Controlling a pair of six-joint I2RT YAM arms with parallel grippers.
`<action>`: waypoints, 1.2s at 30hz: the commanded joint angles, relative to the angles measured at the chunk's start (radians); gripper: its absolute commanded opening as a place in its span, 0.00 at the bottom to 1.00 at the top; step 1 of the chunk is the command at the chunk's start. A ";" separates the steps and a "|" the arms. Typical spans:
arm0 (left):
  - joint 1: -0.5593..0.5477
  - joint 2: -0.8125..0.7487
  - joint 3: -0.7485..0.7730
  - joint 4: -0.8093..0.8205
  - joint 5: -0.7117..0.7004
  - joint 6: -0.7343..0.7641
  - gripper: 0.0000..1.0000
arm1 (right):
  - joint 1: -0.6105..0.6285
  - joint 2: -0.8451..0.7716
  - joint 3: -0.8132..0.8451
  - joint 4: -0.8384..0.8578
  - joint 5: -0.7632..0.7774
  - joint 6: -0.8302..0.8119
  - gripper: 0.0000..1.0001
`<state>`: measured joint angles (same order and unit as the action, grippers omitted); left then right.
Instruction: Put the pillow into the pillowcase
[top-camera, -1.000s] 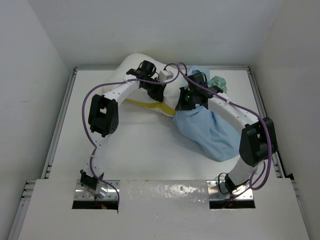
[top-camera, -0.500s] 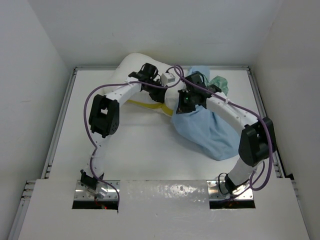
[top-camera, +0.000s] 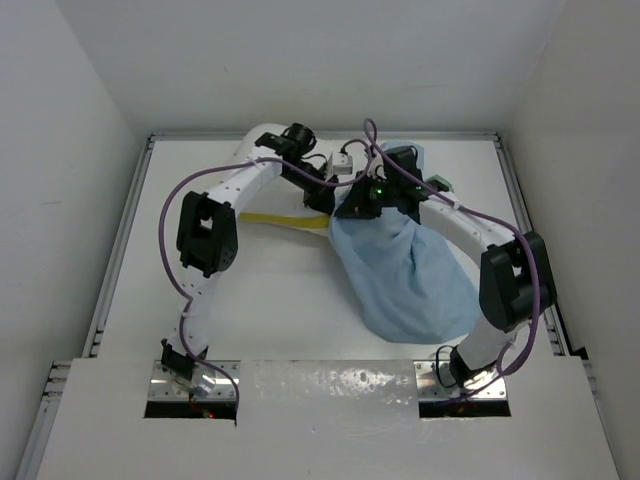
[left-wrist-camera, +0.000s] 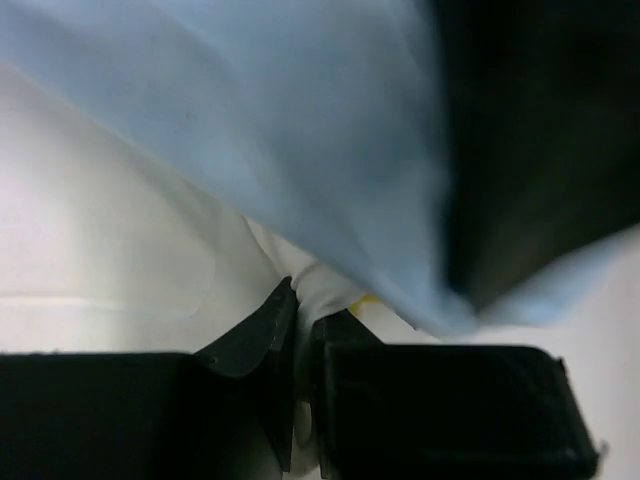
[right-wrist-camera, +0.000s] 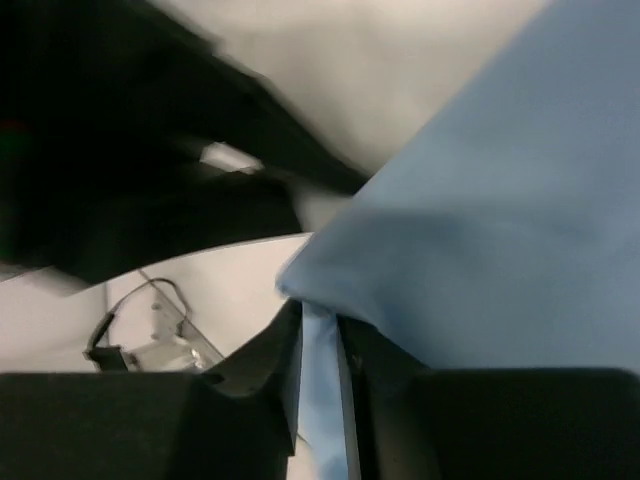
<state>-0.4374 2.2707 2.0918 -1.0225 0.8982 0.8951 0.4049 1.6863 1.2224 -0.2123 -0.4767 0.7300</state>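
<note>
The light blue pillowcase (top-camera: 405, 275) drapes from the table's middle toward the near right, bulging low. My right gripper (top-camera: 352, 205) is shut on its upper left edge; in the right wrist view a strip of blue cloth (right-wrist-camera: 322, 370) runs between the fingers (right-wrist-camera: 275, 350) of that gripper (right-wrist-camera: 320, 335). The white pillow (top-camera: 262, 140) lies at the back, mostly hidden by my left arm, with its yellow piping (top-camera: 285, 217) showing. My left gripper (top-camera: 325, 195) is shut on a white fold of the pillow (left-wrist-camera: 315, 285) beside the piping (left-wrist-camera: 365, 298), under the pillowcase (left-wrist-camera: 280, 110).
The white table (top-camera: 270, 300) has a raised rim (top-camera: 128, 230) along the left, back and right. Purple cables (top-camera: 175, 215) loop off both arms. A bit of sea-green cloth (top-camera: 440, 183) shows behind the right arm. White walls close in on three sides.
The right gripper has pulled the pillowcase's edge left and the blue cloth now hangs nearer and lower. The left gripper has moved right with the pillow fold, and less of the pillow shows.
</note>
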 joint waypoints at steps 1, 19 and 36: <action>-0.024 -0.062 -0.053 -0.157 0.149 0.163 0.13 | -0.035 -0.001 -0.028 -0.096 0.028 -0.058 0.24; 0.423 -0.074 0.029 0.435 -0.338 -0.726 1.00 | -0.192 0.177 0.475 -0.414 0.562 -0.210 0.73; 0.312 0.037 -0.247 0.174 -0.294 -0.241 0.67 | -0.127 0.731 0.876 -0.075 0.288 -0.064 0.24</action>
<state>-0.0002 2.3604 1.9911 -0.5980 0.5571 0.4431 0.2123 2.3821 2.0434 -0.4591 -0.0433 0.5804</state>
